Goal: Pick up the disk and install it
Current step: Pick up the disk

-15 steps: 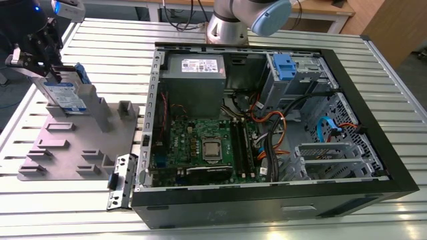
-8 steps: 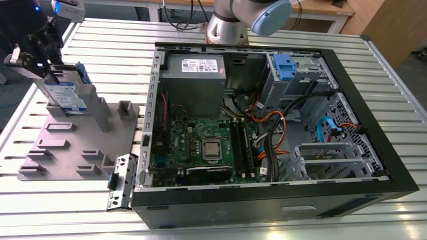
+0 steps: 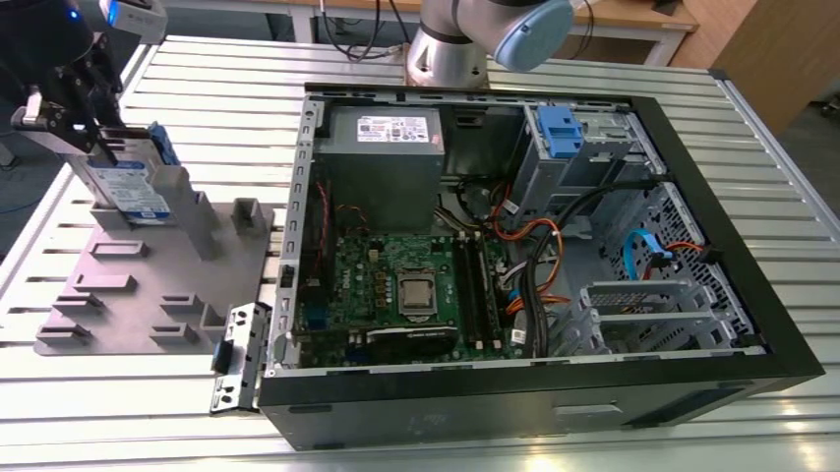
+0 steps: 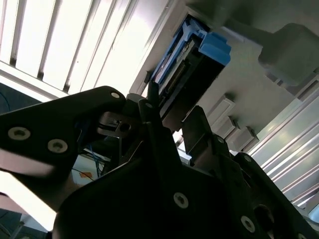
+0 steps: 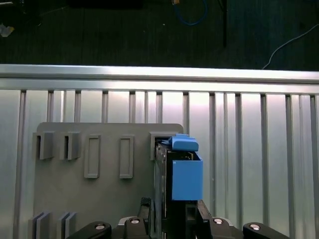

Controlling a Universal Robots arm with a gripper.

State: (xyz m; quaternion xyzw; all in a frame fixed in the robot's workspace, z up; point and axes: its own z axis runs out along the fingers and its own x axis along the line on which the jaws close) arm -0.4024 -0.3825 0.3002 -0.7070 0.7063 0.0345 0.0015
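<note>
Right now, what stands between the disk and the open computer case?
In the exterior view, grey upright posts on the holder plate separate the disk from the computer case.

Silver disk [image 3: 132, 189], blue-railed, standing upright

The gripper [image 3: 102, 146] hides the top of the disk [image 3: 134, 180] in the exterior view. Print on its label [image 3: 137, 200] is way too tiny.

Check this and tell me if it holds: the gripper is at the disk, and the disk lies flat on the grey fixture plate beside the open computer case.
One thing is wrong. The disk does not lie flat. The exterior view shows it standing upright on its edge on the grey fixture plate, beside the open computer case. The gripper is at the disk, as you said.
</note>
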